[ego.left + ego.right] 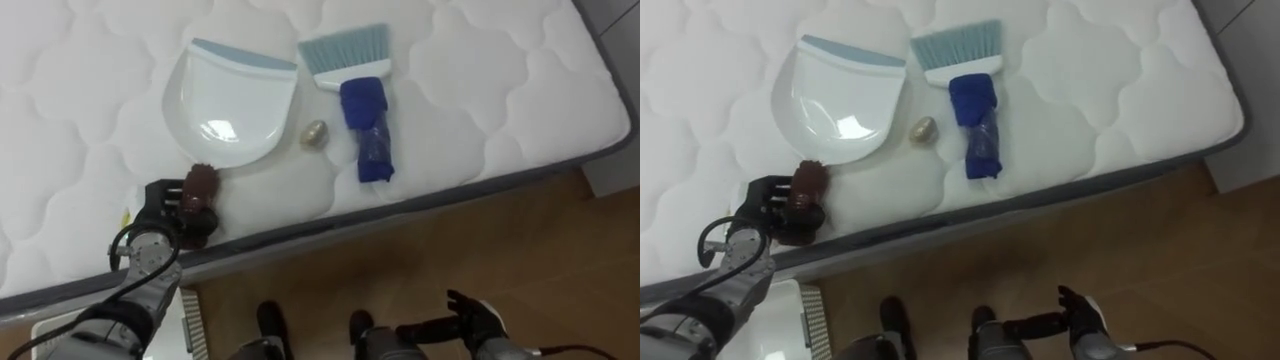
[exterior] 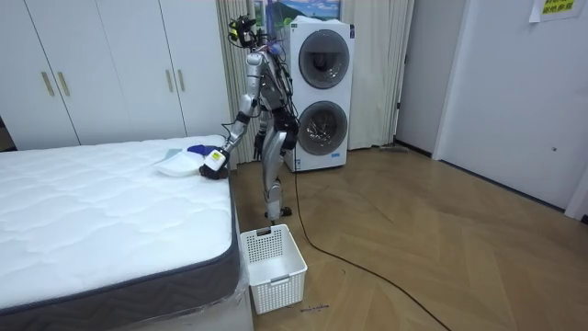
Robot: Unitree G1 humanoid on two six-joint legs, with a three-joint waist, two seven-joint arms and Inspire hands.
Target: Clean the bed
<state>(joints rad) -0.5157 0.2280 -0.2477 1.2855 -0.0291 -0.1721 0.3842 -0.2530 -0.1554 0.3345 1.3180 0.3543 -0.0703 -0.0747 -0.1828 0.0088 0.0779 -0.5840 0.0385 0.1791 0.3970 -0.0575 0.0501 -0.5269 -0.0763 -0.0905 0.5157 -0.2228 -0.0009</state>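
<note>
Fingers (image 1: 152, 196) of the left hand (image 1: 168, 218) are curled round the brown handle (image 1: 201, 184) of the white dustpan (image 1: 235, 100), at the near edge of the bed (image 1: 500, 80). Just beside the pan lie a small tan scrap (image 1: 314, 133) and a blue-handled brush (image 1: 362, 105). Right hand (image 1: 478, 318) hangs over the wood floor (image 1: 570, 240), fingers relaxed and empty. Room view adds a white basket (image 2: 273, 267) by the bed's corner, stacked washing machines (image 2: 322, 97), white wardrobes (image 2: 92, 69) and a yellow wall notice (image 2: 556, 7), its print unreadable.

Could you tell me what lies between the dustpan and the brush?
A small tan lump lies between dustpan and brush, seen in both eye views.
</note>
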